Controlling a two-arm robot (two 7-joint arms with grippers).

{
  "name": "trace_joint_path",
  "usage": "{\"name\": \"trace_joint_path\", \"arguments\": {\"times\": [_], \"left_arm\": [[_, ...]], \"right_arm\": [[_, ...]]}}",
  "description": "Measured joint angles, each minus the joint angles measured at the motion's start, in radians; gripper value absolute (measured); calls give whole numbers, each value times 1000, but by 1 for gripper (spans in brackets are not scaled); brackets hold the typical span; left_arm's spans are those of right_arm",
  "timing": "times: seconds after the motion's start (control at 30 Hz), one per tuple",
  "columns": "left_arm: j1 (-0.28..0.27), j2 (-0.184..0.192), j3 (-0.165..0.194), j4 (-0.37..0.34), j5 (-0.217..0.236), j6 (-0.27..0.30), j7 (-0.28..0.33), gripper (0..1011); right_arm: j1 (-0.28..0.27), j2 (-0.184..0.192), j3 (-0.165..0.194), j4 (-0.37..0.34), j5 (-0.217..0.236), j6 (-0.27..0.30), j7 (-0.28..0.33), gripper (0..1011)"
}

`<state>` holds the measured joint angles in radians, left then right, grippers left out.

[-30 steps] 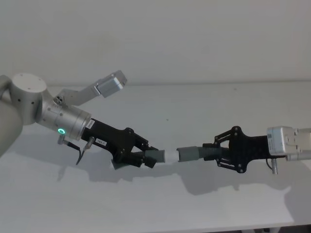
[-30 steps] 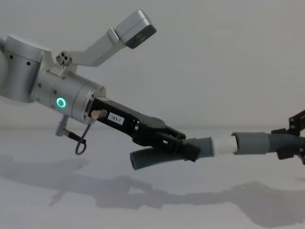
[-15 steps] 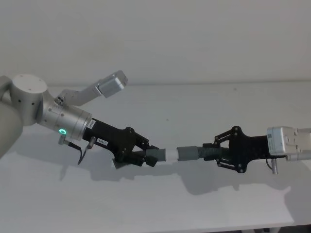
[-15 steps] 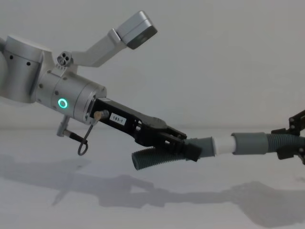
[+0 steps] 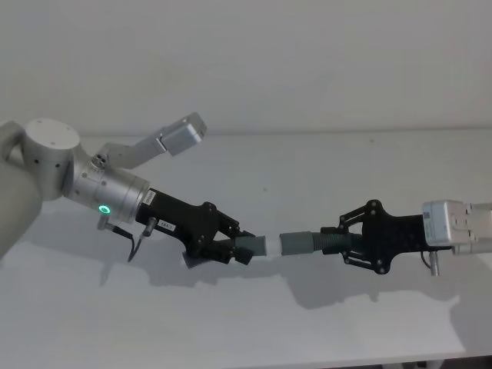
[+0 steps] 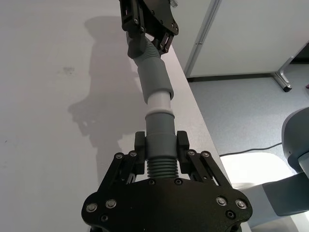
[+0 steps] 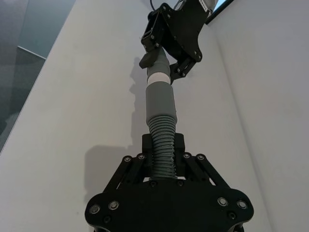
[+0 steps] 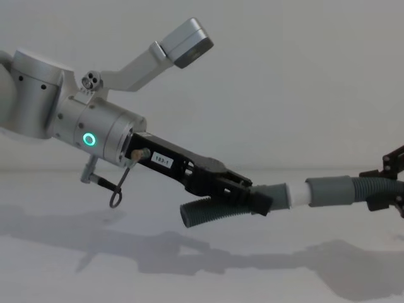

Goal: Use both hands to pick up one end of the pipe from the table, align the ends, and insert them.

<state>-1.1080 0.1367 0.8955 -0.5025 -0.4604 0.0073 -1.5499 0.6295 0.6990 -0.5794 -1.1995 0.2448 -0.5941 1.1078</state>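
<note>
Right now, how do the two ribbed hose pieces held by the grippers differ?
The dark grey ribbed hose piece in the left gripper ends in a smooth white plug tip; the dark grey ribbed hose piece in the right gripper ends in a smooth grey open cuff. The left piece trails a curved tail behind its jaws; the right piece runs straight. Both are clamped off the white table, ends mated.

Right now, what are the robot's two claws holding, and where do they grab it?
Each tool holds one hose piece, the left by its smooth grey collar, the right by its ribbed part. The left tool grips the white-tipped hose behind its tip; the right tool grips the other hose behind its smooth cuff.
</note>
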Motion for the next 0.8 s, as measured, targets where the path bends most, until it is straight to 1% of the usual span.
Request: {"name": "trace_joint_path", "arguments": {"times": [0.3,0.8], "left_arm": [[-8,-21,-6,34,6,-8,-1,353],[-13,-36,-14,59,10,-13,-5,353]], "right_arm": [[0,0,0,0,0,0,0,223],[0,0,0,0,0,0,0,223]]}}
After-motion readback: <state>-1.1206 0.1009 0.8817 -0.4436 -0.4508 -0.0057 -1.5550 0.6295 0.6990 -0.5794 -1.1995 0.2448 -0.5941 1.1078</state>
